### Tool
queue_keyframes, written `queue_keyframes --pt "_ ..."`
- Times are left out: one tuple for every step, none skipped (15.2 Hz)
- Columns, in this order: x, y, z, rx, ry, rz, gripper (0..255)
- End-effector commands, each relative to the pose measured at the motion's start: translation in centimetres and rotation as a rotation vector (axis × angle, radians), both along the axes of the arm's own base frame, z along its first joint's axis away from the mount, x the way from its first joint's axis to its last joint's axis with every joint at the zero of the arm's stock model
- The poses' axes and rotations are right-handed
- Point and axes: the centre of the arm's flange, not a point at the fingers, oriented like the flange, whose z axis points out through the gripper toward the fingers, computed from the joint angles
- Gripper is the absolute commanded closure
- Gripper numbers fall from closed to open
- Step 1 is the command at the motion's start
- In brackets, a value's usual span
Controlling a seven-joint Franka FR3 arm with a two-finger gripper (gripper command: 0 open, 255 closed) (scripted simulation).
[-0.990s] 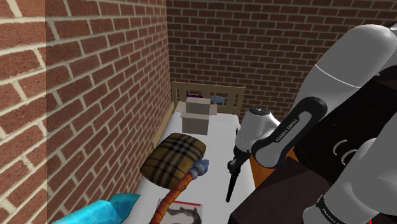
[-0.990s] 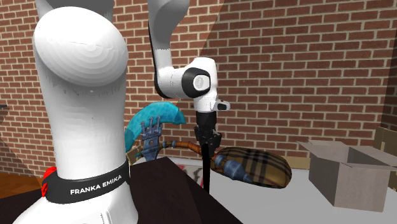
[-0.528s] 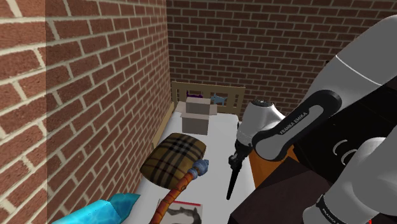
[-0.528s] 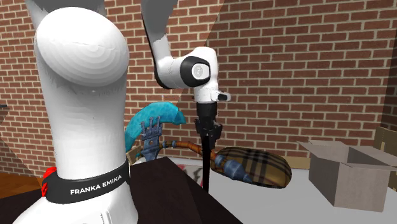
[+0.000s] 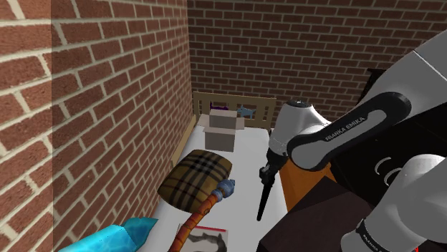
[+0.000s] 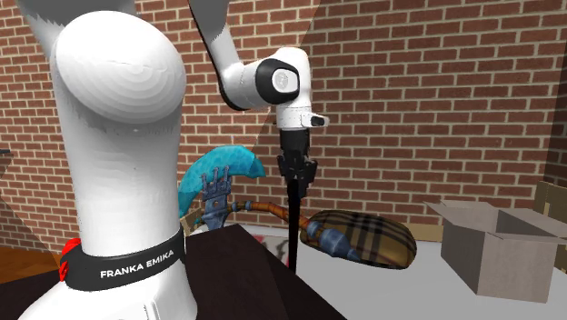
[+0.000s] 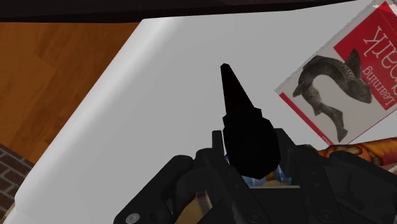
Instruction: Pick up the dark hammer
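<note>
Hammer (image 5: 263, 197) in hand: my gripper (image 5: 268, 172) is closed on its thick upper end, the fingers clasping it from both sides with only the tool's own width between them. The slim black shaft hangs straight down. It sits just beside the plaid cushion (image 5: 197, 175), on the cushion's stand side, with its tip over the white table (image 7: 159, 95) and, as far as I can judge, clear of it.

I expect it to handle as a stiff, solid thing. The bulk looks to be up where I grip (the right place to hold it), so it should hang steady rather than swing. The smooth black surface may slip if I loosen.

For writing, "FRANKA EMIKA" (image 6: 123, 271) runs around my arm's black band. Near the cushion lies a red-and-white book (image 7: 347, 76) with a fish on its cover. Its title is upside down and cut off, and I make out "Learning" and a word ending "-park".
</note>
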Motion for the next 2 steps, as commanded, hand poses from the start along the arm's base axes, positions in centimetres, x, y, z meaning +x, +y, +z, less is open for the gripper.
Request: queue_keyframes --pt "-0.02 0.06 0.65 0.0 0.001 0.0 255" --pt "-0.03 0.06 0.65 0.0 0.001 0.0 255"
